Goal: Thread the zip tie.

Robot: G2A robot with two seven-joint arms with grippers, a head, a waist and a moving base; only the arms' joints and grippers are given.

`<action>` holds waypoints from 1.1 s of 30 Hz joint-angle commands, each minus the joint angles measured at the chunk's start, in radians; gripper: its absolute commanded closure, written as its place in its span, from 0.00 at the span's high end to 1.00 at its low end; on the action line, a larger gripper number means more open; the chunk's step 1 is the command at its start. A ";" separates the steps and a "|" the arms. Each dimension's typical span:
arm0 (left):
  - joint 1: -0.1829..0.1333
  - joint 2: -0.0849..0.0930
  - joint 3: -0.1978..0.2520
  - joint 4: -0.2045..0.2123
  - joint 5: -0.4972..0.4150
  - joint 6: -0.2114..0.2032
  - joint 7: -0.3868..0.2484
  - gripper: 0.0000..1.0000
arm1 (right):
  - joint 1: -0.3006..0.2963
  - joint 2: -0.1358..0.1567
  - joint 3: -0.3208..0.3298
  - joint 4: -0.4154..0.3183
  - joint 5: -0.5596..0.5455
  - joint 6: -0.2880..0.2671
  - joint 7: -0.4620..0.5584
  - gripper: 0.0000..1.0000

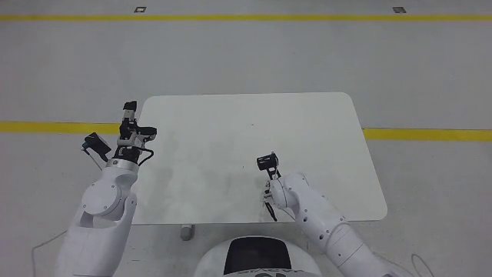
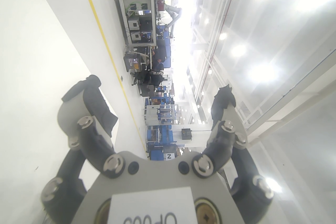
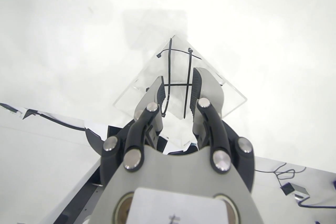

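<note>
"Zip ties (image 3: 169, 64), the thin black plastic straps: what have the fingers got?"

"Nothing gripped, as far as I can see. The right gripper (image 3: 178, 75) has its fingers (image 3: 196, 86) narrowly parted. They straddle several ties that lie crossed on a clear square acrylic plate (image 3: 231, 95) at the near edge of the white desk (image 1: 254, 123). The left gripper (image 2: 157, 83) is up by the desk's left edge, fingers spread wide, empty."

"How will one handle?"

"Featherlight, springy and slick, I'd guess. It lies flat on a hard plate, so it's awkward to get under. I'd pinch one strap across its width just behind the head, where it's stiffest, leaving the tail free. Lifting one may drag its neighbours, since they overlap."
</note>
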 commanded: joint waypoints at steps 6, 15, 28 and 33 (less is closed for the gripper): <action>0.000 0.000 0.000 0.000 0.000 0.000 0.000 1.00 | -0.005 -0.016 0.010 0.011 -0.032 0.000 0.008 0.21; 0.000 0.000 0.000 0.000 0.000 0.000 0.000 1.00 | -0.012 -0.035 0.026 0.022 -0.056 0.000 0.013 0.07; 0.000 0.000 0.000 0.000 0.000 0.000 0.000 1.00 | -0.030 -0.050 0.045 -0.008 -0.101 0.000 0.022 0.02; 0.000 0.000 0.000 0.000 0.000 0.000 0.000 1.00 | -0.039 -0.050 0.052 -0.026 -0.123 0.000 0.034 0.11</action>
